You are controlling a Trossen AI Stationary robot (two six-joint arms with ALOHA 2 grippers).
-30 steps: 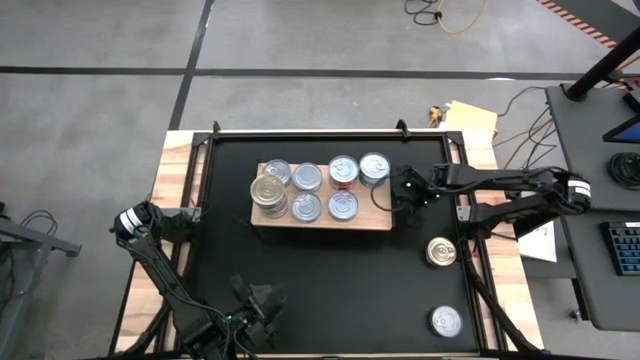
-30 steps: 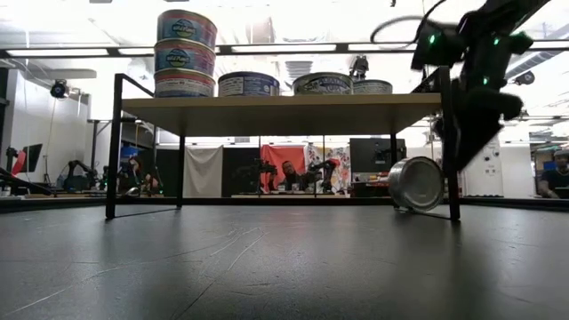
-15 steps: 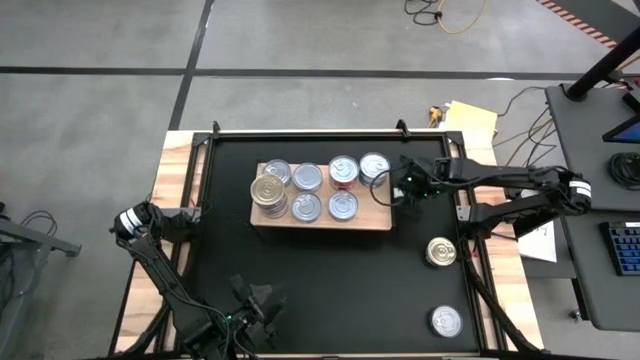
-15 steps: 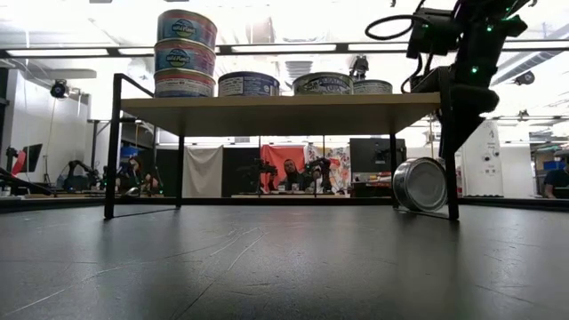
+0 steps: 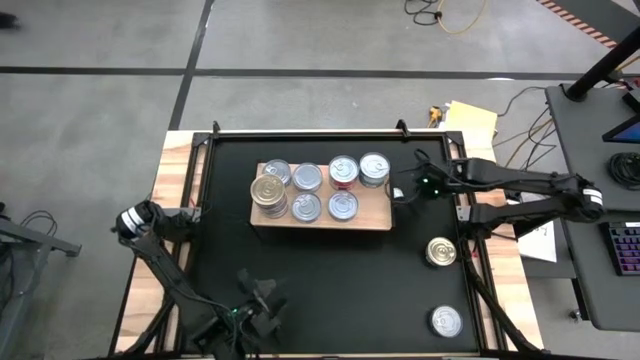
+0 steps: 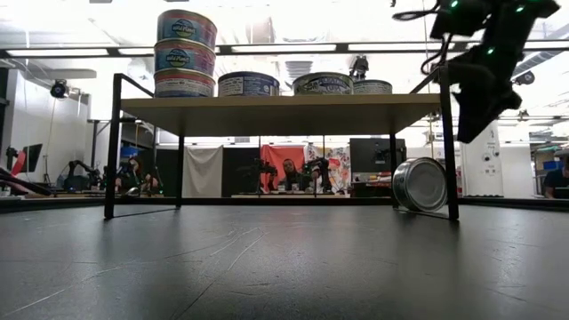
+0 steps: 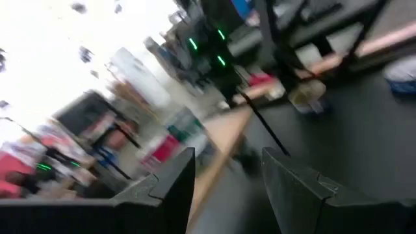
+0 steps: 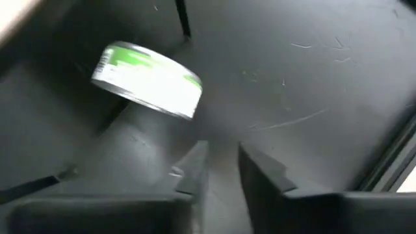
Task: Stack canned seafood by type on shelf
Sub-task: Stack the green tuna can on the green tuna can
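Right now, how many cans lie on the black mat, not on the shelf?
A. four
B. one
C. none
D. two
D: the high view shows a gold-lidded can and a silver-lidded can on the black mat, right of the shelf.

Pulled my right gripper (image 5: 398,190) up and away from the shelf (image 5: 372,216) corner, fingers narrowed (nothing between them), tipped can (image 6: 420,184) rolled slightly.
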